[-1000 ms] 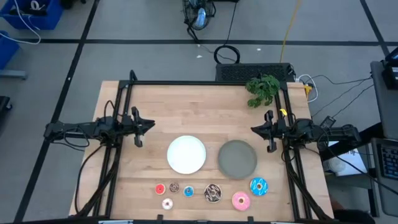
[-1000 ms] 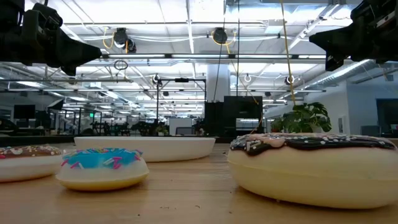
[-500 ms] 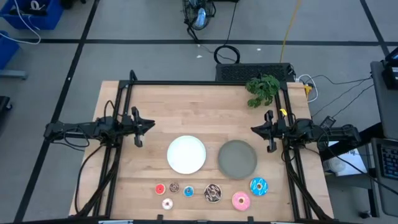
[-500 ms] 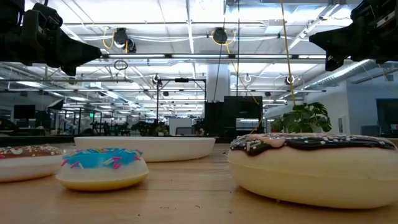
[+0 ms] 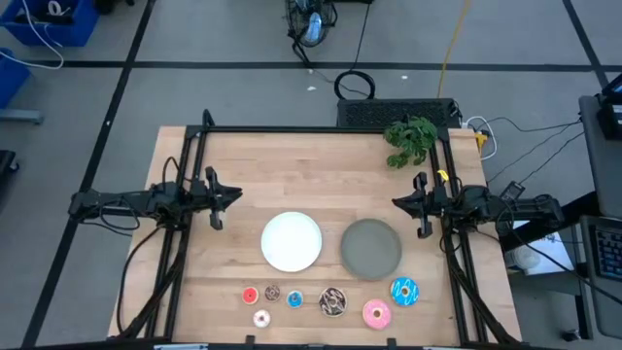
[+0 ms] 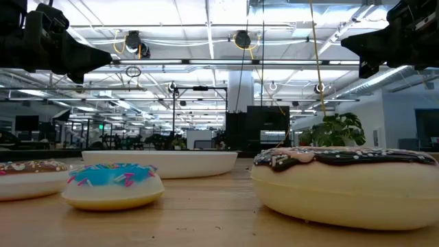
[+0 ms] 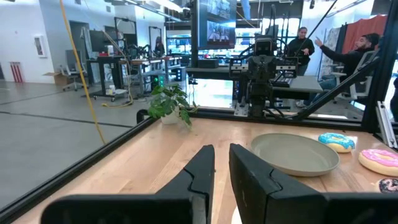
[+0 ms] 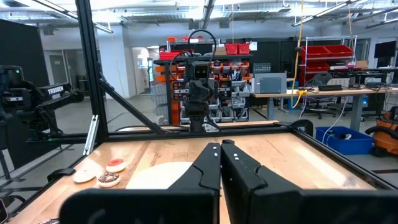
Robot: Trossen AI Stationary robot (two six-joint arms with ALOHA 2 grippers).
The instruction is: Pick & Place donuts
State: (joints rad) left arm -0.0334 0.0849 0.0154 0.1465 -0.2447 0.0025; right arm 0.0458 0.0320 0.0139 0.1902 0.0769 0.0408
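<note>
Seven toy donuts lie flat in a row near the table's near edge. In the high view they are red (image 5: 250,296), brown (image 5: 272,292), small blue (image 5: 294,298), pale pink (image 5: 260,318), chocolate-drizzled (image 5: 332,302), pink (image 5: 376,313) and blue sprinkled (image 5: 404,291). The low view shows the chocolate one (image 6: 343,185) and the small blue one (image 6: 113,185) close up. My left gripper (image 5: 236,197) hovers slightly open at the left side, above the table. My right gripper (image 5: 397,202) hovers shut at the right side. Both are far from the donuts.
A white plate (image 5: 292,241) and a grey plate (image 5: 370,247) sit side by side mid-table, between the grippers and the donuts. A green plant (image 5: 411,139) stands at the far right corner. A black frame runs around the table's edges. People (image 7: 360,50) stand beyond the table.
</note>
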